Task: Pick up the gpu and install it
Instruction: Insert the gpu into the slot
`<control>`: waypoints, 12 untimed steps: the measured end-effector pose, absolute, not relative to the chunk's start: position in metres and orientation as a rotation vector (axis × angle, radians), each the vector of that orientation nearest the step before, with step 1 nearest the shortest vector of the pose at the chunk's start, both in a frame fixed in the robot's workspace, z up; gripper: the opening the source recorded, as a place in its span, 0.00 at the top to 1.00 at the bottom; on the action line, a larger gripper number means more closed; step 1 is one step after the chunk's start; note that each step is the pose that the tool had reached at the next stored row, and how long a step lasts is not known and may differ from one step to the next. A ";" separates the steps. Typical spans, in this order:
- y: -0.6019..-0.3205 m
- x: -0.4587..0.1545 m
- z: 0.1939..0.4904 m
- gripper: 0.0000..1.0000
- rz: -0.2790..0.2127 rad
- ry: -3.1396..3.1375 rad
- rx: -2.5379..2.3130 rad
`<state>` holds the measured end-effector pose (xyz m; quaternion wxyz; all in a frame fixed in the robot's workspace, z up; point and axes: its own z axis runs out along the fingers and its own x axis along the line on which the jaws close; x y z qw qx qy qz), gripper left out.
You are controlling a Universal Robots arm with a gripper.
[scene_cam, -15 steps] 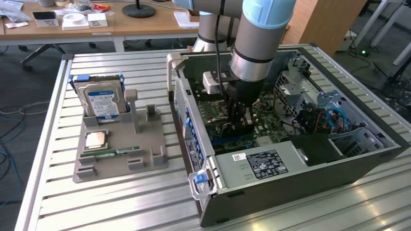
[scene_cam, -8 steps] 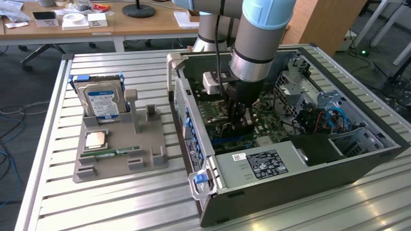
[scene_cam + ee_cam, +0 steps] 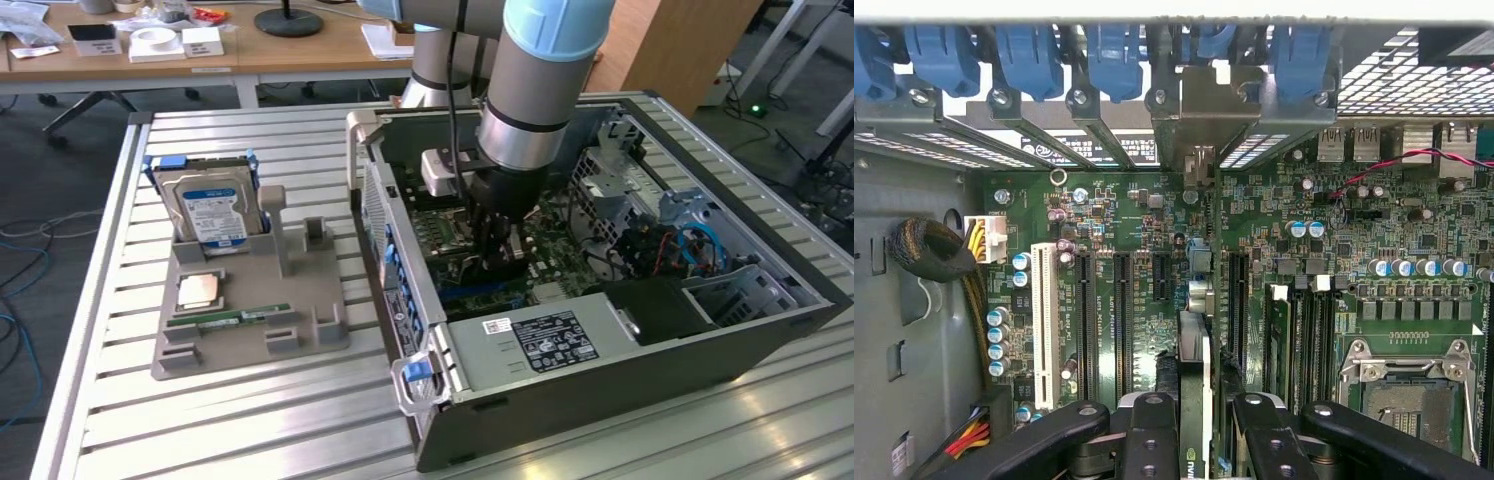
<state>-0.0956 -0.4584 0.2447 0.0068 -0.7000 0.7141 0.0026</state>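
The gripper (image 3: 1199,405) is partly closed, its two fingers (image 3: 1152,430) clamped on the gpu (image 3: 1194,350), which stands on edge between them inside the case (image 3: 667,340). The card hangs low over the motherboard (image 3: 1104,200), in line with the long black slots (image 3: 1122,300); whether it sits in one I cannot tell. The CPU socket (image 3: 1409,385) lies to one side. Beyond, the card's metal bracket (image 3: 1199,110) reaches the rear wall under a row of blue clips (image 3: 1029,55). On the table (image 3: 267,420), at the exterior view's left of the case, a grey tray (image 3: 247,340) holds an upright hard drive (image 3: 214,210) and a flat memory stick (image 3: 247,317).
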 end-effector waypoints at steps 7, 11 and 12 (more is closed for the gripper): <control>-0.458 -0.096 0.245 0.74 0.008 2.234 -2.190; -0.458 -0.096 0.245 0.74 0.008 2.234 -2.190; -0.458 -0.096 0.245 0.74 0.008 2.234 -2.190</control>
